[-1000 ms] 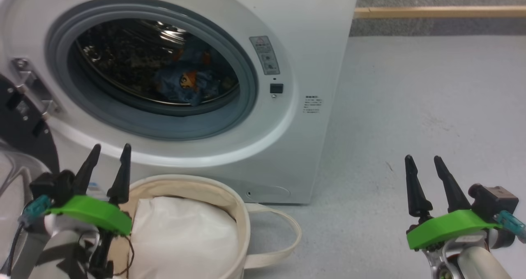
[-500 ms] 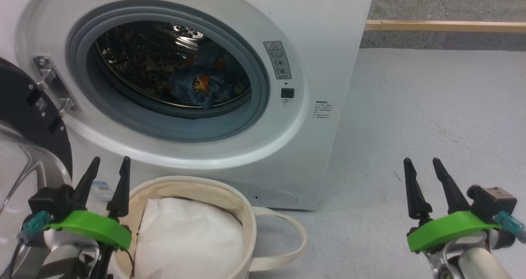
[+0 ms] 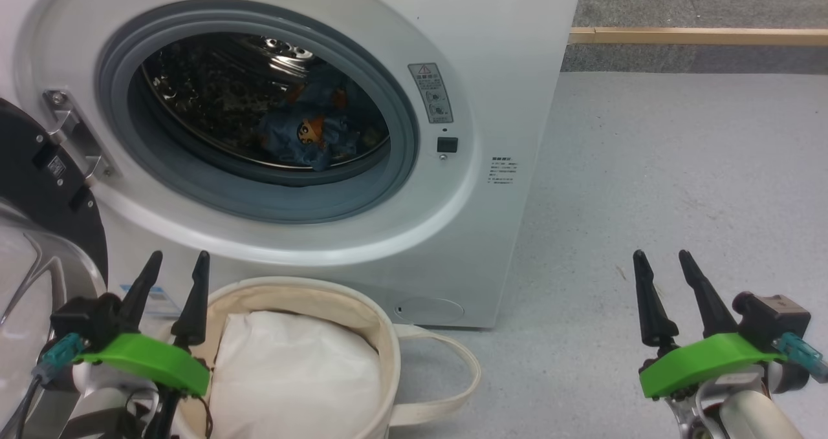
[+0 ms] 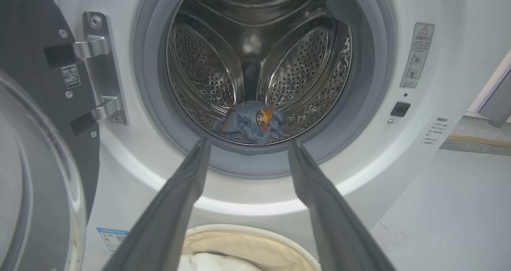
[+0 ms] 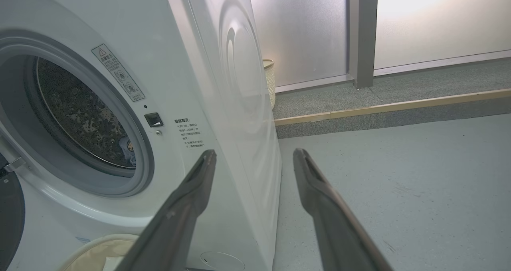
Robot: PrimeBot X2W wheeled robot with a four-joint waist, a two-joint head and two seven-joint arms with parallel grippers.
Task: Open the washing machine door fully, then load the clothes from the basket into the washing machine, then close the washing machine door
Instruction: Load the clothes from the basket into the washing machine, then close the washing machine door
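The white washing machine [image 3: 504, 57] stands with its round opening uncovered. Its black-rimmed door [image 3: 39, 193] hangs swung out at the left, glass bowl [image 4: 24, 175] near my left arm. The light blue clothes [image 3: 310, 138] lie crumpled low in the steel drum [image 4: 249, 125]. On the floor before the machine sits the cream basket [image 3: 381, 335], with a plain white pad inside. My left gripper [image 3: 174, 261] is open above the basket's left rim, nothing between its fingers. Over bare floor at the right, my right gripper [image 3: 661, 259] is open and empty too.
Grey floor [image 3: 679, 167] spreads to the right of the machine up to a wooden strip [image 3: 698, 35] at a raised step. Frosted wall panels [image 5: 419, 19] and a pale woven bin [image 5: 269, 81] stand behind the machine.
The head view has shifted, so the machine sits slightly differently in the picture. Both grippers have stayed open and nearly still; the clothes lie in the drum as before.
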